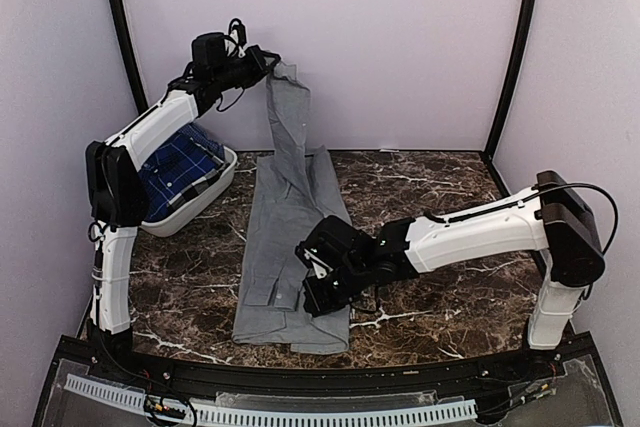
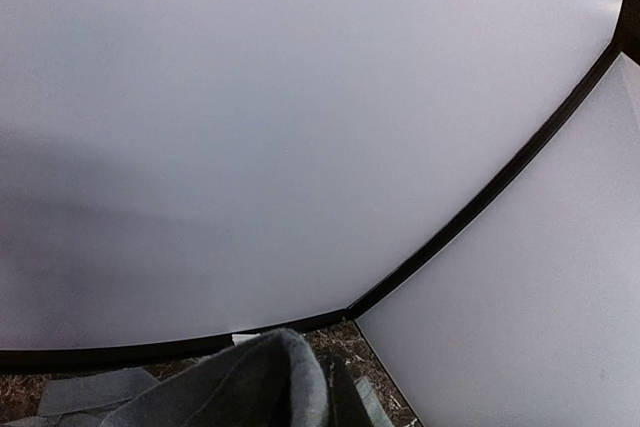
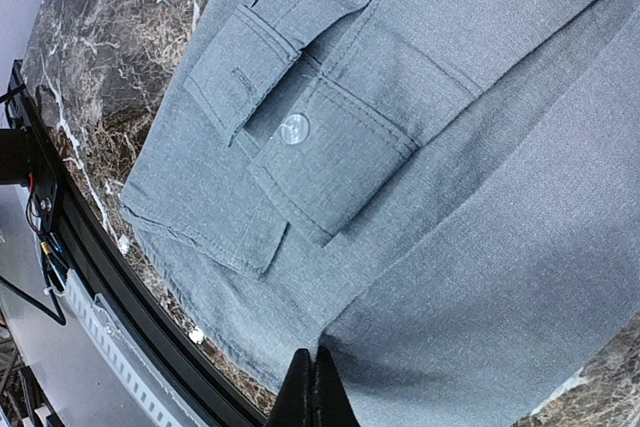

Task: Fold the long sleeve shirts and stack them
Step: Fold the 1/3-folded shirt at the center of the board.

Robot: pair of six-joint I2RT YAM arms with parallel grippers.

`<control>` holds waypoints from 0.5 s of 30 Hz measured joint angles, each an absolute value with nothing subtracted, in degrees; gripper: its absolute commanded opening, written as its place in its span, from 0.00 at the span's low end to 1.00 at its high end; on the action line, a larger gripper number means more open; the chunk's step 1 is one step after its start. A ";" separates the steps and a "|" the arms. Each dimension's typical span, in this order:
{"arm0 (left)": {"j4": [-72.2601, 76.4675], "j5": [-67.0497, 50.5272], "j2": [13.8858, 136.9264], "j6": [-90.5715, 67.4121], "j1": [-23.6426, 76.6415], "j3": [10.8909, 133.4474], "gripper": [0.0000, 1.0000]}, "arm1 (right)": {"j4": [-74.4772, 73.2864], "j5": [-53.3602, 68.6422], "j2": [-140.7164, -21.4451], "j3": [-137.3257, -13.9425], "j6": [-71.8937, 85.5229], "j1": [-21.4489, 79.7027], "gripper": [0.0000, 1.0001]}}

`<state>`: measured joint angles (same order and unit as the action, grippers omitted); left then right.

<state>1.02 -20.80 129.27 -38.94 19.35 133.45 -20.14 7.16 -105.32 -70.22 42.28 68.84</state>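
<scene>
The grey long sleeve shirt [image 1: 290,247] lies lengthwise on the marble table, and one end of it is pulled up off the surface. My left gripper [image 1: 268,65] is shut on that raised end, high near the back wall. In the left wrist view only a bunch of grey cloth [image 2: 250,387] shows at the bottom edge. My right gripper [image 3: 316,359] is shut, its tips resting on a fold edge of the grey shirt near the front hem. A buttoned cuff [image 3: 330,152] lies just ahead of it. The blue plaid shirt [image 1: 180,167] sits in the basket.
A white oval basket [image 1: 222,185] stands at the back left under the left arm. The table's front rail [image 1: 300,372] runs just beyond the shirt's hem. White walls enclose the back and both sides.
</scene>
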 measured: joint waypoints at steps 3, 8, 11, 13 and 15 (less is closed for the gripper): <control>0.99 -20.80 129.27 -38.96 19.33 133.45 0.00 | -19.18 7.46 -105.30 -69.93 42.24 69.04 0.00; 0.58 -20.84 129.27 -39.07 19.11 134.17 0.00 | -18.06 7.60 -104.31 -67.64 42.24 69.30 0.00; 0.51 -20.86 129.03 -39.00 18.98 134.56 0.00 | -17.85 7.68 -103.37 -65.93 42.28 69.30 0.00; 0.05 -20.84 128.53 -38.79 18.92 134.56 0.00 | -17.58 7.68 -102.74 -64.84 42.30 69.30 0.00; -0.12 -20.80 127.90 -38.39 18.90 134.56 0.00 | -17.30 7.70 -102.41 -64.05 42.41 69.30 0.00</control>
<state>-0.12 -20.80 127.90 -38.39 18.90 134.56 -17.30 7.70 -102.41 -64.05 42.41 69.30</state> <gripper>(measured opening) 0.029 0.003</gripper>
